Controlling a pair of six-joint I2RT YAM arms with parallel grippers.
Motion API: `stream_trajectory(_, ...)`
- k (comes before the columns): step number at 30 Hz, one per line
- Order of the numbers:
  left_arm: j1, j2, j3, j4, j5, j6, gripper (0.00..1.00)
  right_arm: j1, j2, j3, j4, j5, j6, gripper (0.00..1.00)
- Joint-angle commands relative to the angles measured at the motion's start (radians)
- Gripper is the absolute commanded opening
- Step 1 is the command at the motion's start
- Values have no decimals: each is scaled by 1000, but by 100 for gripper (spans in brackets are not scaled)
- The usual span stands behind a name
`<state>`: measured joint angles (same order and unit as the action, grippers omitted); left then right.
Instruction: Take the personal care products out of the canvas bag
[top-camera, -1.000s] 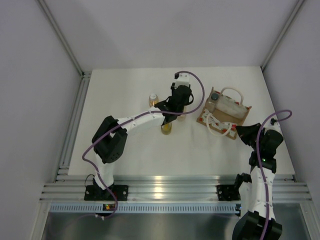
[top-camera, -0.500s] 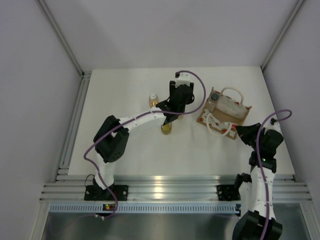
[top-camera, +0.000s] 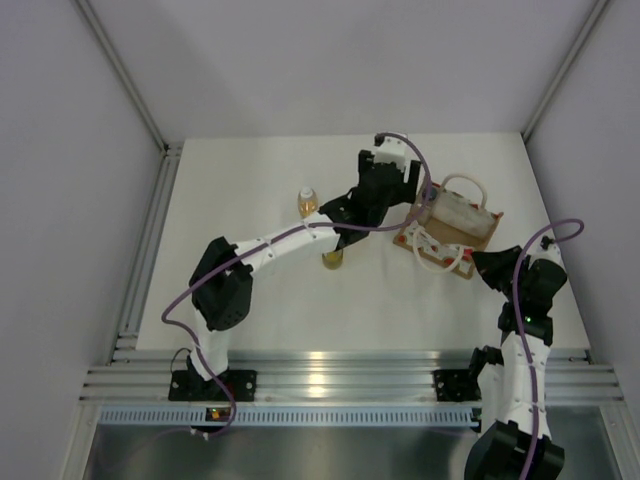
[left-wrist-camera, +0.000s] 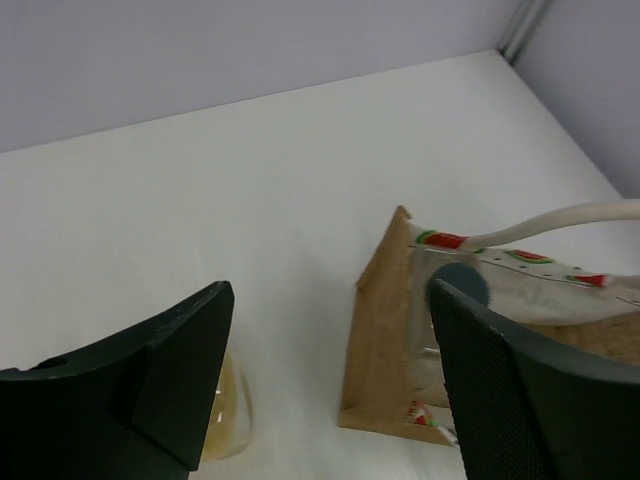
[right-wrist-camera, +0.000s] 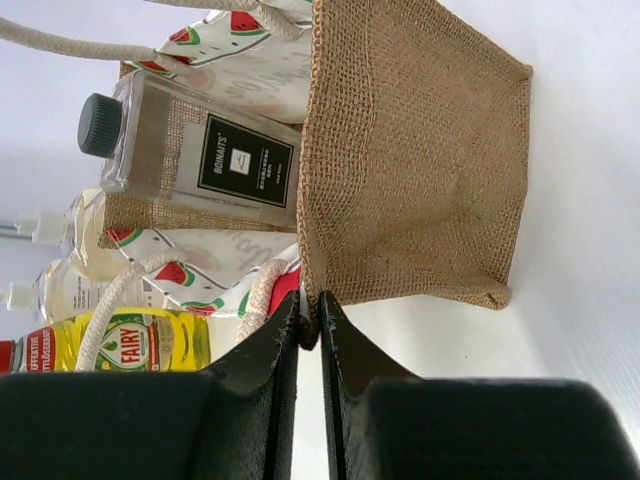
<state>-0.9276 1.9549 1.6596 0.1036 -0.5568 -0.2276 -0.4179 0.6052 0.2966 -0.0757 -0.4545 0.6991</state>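
Note:
The canvas bag (top-camera: 452, 226) lies on the table at the right. A clear squarish bottle (right-wrist-camera: 205, 150) with a dark cap lies in its mouth, and a yellow bottle (right-wrist-camera: 125, 340) stands on the table to the left of the bag. Two amber bottles stand outside it, one (top-camera: 307, 203) further left and one (top-camera: 333, 258) partly under the left arm. My left gripper (top-camera: 408, 200) hovers open by the bag's left end. In the left wrist view this gripper (left-wrist-camera: 330, 300) holds nothing, with the bag's burlap side (left-wrist-camera: 378, 330) ahead and an amber bottle (left-wrist-camera: 228, 420) by the left finger. My right gripper (right-wrist-camera: 310, 320) is shut on the bag's burlap edge (right-wrist-camera: 315, 250).
Pale rope handles (left-wrist-camera: 560, 220) loop out from the bag. The table's far edge (top-camera: 340, 137) and the enclosure walls lie just behind the left gripper. An aluminium rail (top-camera: 150, 240) runs along the table's left side.
My left gripper has opened and swung right from above the amber bottle to the bag's left end. The bottle stays on the table. The right arm has not moved.

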Motion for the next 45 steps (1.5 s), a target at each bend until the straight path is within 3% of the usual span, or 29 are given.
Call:
stream_trajectory(1,-13,-22,162,-69,156,22,85,-28,18,-14,-52,23,-38,10)
stream_trajectory(4,-28,50,290,-197,189,36,84,-30,15,-14,-53,22,-38,10)
stream_trajectory(17,-65,213,502,-422,267,-1,72,-36,11,-14,-52,22,-39,10)
stream_trajectory(45,-65,349,586,-469,261,1,69,-44,11,-17,-53,13,-39,10)
